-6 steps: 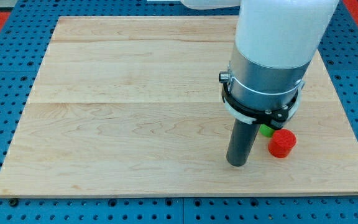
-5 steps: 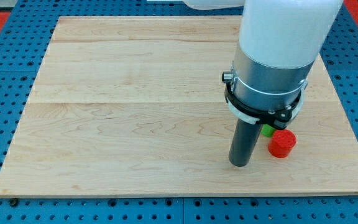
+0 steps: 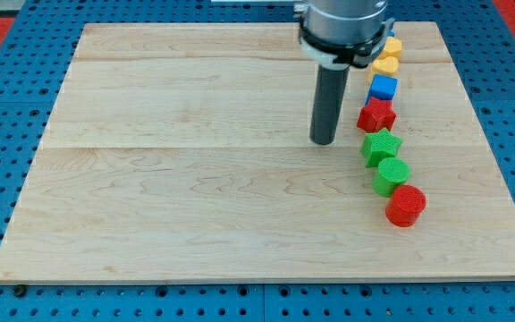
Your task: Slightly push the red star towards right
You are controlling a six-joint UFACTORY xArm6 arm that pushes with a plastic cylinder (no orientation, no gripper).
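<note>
The red star (image 3: 376, 115) lies on the wooden board (image 3: 195, 179) at the view's right, in a column of blocks. My tip (image 3: 323, 141) rests on the board to the left of the red star and slightly below it, a short gap away, not touching it. Above the star sits a blue cube (image 3: 383, 88), then a yellow heart (image 3: 384, 65) and another yellow block (image 3: 391, 46). Below the star are a green star (image 3: 381, 146), a green cylinder (image 3: 391, 174) and a red cylinder (image 3: 406, 206).
The board's right edge (image 3: 490, 143) runs a little right of the block column. A blue pegboard (image 3: 7, 107) surrounds the board. The arm's body (image 3: 342, 27) hangs over the top of the column and hides part of it.
The arm has moved up the view and slightly left, from beside the red cylinder to beside the red star. The blocks it hid now show.
</note>
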